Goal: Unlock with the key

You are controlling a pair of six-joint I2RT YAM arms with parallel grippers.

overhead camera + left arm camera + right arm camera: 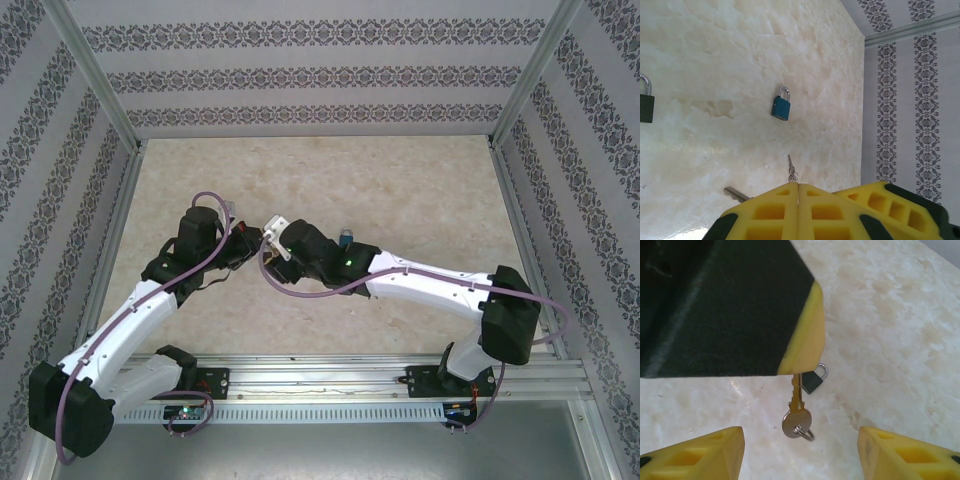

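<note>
Right wrist view, nearest first: the right gripper (800, 445) stands wide open, its two yellow fingers (700, 452) far apart at 7 and 5 o'clock, gripping nothing. Between them, clear of both, hangs the key (796, 419), head down with a small ring (805, 433) through it. Its blade runs up to 12 o'clock into the tip of the left gripper (801, 367), whose large black-padded finger (730, 305) fills the 10 o'clock corner. Just past the key, at 1 o'clock of it, a dark padlock (813, 381) lies on the pale marbled table (890, 315).

Left wrist view: the left gripper's yellow fingers are pressed fully together at 6 o'clock, clamped on the key. A thin metal strip with the ring shows just above the tips, and a silver blade juts out at 9 o'clock of them; I cannot tell whether they are one piece. Farther up, near the centre, lies a blue padlock (781, 106), well apart from the dark padlock cut by the 9 o'clock edge.

Top external view: both wrists meet at the table's centre, the blue padlock peeking out at 3 o'clock of the right wrist. Patterned walls (320, 75) close the far side.
</note>
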